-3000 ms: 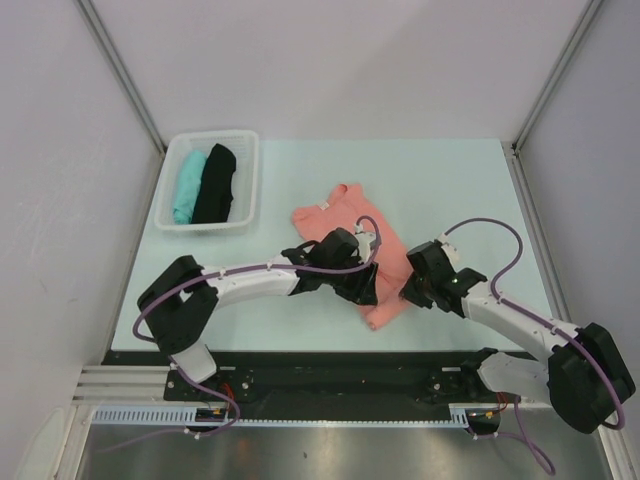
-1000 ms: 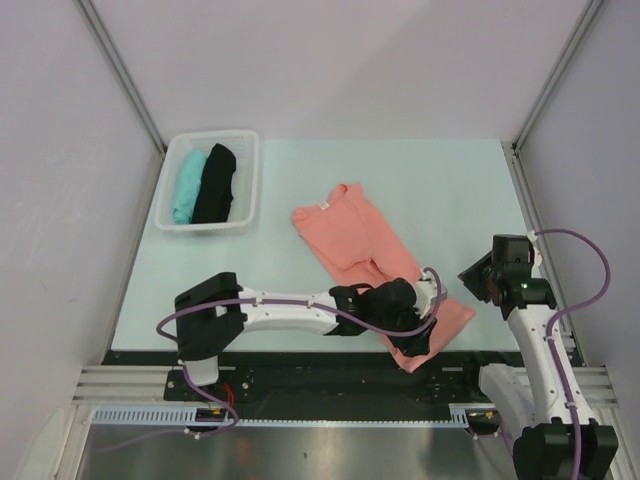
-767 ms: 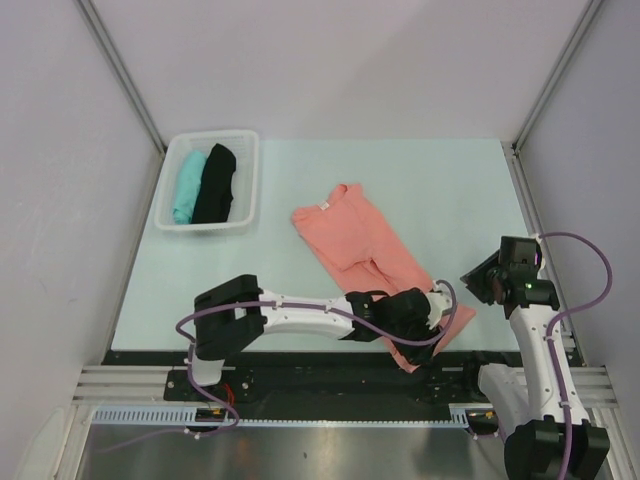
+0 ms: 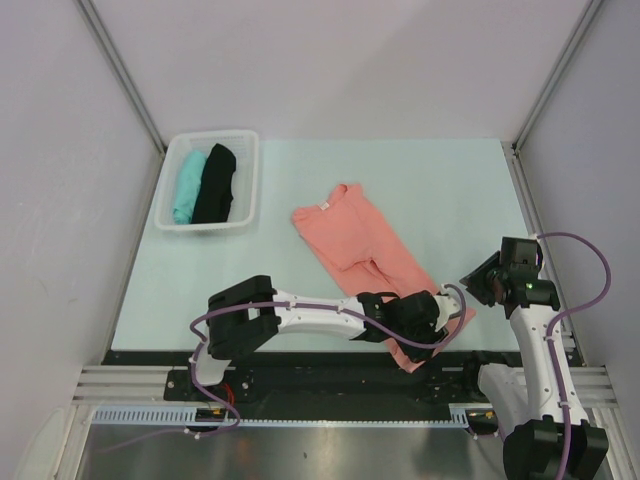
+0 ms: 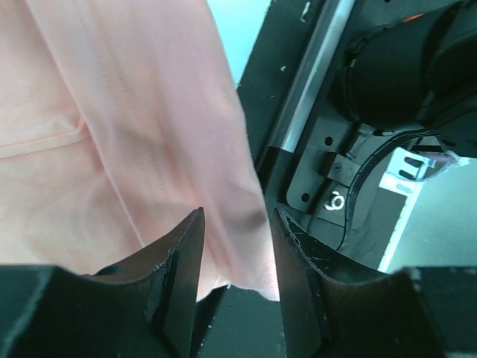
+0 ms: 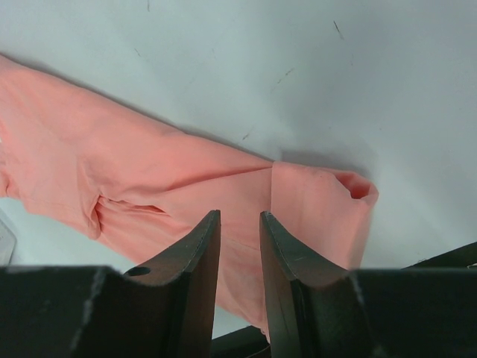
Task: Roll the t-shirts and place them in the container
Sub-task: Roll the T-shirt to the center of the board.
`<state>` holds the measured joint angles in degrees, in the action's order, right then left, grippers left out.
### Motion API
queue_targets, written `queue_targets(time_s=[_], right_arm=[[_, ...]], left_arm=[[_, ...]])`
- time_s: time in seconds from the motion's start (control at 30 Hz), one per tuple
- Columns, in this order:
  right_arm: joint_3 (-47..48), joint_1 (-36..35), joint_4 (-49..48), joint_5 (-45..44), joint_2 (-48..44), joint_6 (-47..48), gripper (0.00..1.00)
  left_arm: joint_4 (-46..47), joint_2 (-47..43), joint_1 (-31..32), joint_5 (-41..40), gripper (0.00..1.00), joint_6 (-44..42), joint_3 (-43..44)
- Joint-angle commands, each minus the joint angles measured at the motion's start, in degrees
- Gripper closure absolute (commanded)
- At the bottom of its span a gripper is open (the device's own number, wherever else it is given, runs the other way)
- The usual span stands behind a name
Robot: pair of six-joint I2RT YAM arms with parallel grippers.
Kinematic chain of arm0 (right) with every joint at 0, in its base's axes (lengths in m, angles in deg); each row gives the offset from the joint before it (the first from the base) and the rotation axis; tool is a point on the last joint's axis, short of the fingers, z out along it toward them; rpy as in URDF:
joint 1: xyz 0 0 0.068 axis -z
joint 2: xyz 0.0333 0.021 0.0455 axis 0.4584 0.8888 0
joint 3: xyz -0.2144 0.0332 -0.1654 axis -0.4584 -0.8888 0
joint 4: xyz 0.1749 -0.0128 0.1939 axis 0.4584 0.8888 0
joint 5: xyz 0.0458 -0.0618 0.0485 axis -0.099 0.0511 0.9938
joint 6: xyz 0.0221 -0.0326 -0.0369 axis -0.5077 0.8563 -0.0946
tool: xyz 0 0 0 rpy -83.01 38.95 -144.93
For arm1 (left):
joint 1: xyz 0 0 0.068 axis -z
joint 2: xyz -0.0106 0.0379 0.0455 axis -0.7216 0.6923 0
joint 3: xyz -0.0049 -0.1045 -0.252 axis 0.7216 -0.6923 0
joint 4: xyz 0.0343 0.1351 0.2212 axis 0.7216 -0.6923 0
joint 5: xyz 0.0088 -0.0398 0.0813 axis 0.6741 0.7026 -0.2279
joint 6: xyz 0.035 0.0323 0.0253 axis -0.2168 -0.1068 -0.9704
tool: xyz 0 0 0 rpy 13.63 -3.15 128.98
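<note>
**Rolling not yet started: pink shirt flat, hem at the table edge**

Item. The shirt (image 4: 355,240) lies folded into a long strip, running diagonally across the table (image 4: 450,180). Its neck points toward the far left and its hem (image 6: 320,209) sits at the near right. One hem corner is turned back on itself. No roll has formed.

Left gripper (image 5: 235,216). It sits low over the near hem, jaws part-way apart with cloth showing between them. I cannot tell whether the cloth is pinched or merely lying beneath the fingers.

Right gripper (image 6: 239,215). It hovers above the hem end, just right of the strip. The jaws are slightly parted and nothing is held.

Surroundings. The near hem edge lies against the dark rail (image 4: 300,375) along the table front. A basket (image 4: 205,226) at the far left holds a teal shirt (image 4: 187,185) and a black shirt (image 4: 215,182), both rolled.

Risks, as judged:
- A one-sided grip at the hem would start a skewed roll that cones as it advances.
- A pinch on the top layer alone would pull the fold open.
- The turned corner, if rolled in, would leave a lump and a loose end.
- Hem cloth at the rail could snag or slide off the edge when lifted.
</note>
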<state>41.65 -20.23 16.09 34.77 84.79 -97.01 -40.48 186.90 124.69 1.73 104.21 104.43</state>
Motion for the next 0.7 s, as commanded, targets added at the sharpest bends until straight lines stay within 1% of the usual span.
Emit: queue_targets(time_s=[0.0, 0.13, 0.3, 0.47, 0.63, 0.67], right_arm=[[1.01, 0.25, 0.15, -0.50, -0.21, 0.86, 0.67], [1.01, 0.25, -0.38, -0.68, 0.41, 1.04, 0.67], [1.01, 0.25, -0.56, -1.20, 0.32, 1.12, 0.67], [1.01, 0.33, -0.73, -1.38, 0.58, 1.30, 0.67], [1.01, 0.33, -0.82, -1.38, 1.02, 1.39, 0.67], [1.01, 0.25, -0.91, -1.38, 1.11, 1.48, 0.67]], left_arm=[[3.09, -0.61, 0.34, 2.59, 0.52, -0.10, 0.06], [2.57, -0.18, 0.34, 2.07, 0.52, -0.10, 0.32], [2.04, 0.26, 0.34, 0.32, 0.57, -0.28, 0.32], [2.04, 0.62, 0.34, 0.31, 0.61, -0.45, 0.32], [1.86, 0.97, 0.34, 0.48, 0.70, -0.45, 0.32], [1.95, 0.97, 0.34, 0.48, 0.74, -0.45, 0.32]])
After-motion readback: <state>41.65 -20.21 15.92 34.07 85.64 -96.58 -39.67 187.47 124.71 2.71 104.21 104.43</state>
